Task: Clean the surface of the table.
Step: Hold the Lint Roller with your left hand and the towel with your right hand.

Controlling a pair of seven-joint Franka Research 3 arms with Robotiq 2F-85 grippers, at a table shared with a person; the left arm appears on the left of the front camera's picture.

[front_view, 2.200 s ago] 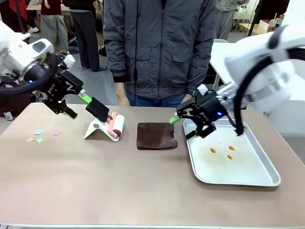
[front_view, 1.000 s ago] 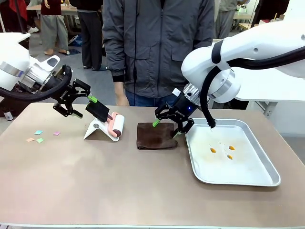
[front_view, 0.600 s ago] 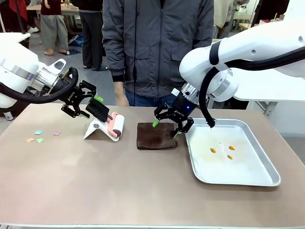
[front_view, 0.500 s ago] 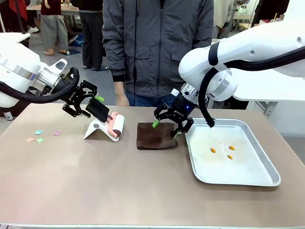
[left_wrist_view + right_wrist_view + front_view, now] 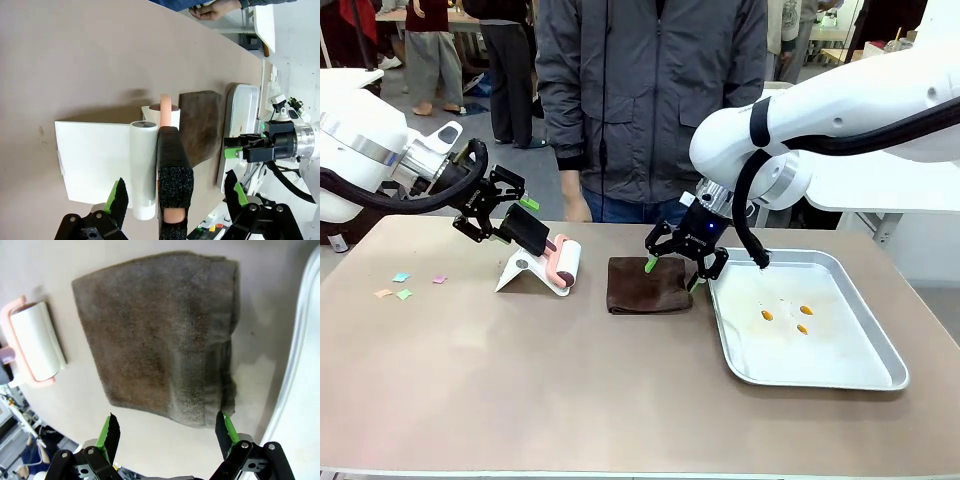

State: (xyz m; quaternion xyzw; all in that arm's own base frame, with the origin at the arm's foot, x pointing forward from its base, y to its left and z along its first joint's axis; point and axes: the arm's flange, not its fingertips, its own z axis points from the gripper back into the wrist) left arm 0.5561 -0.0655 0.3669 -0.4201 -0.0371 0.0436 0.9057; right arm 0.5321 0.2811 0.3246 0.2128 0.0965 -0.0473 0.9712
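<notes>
Table [image 5: 520,380] lies below spread left fingers [image 5: 119,201] and spread right fingers [image 5: 111,433].

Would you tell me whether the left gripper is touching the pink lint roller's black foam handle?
Apart. The left wrist view shows the open left gripper straddling the black foam handle, gaps on both sides.

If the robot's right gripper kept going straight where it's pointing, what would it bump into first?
Most likely the brown cloth: the open right gripper points down at its end beside the metal tray. How high it hangs is unclear.
</notes>
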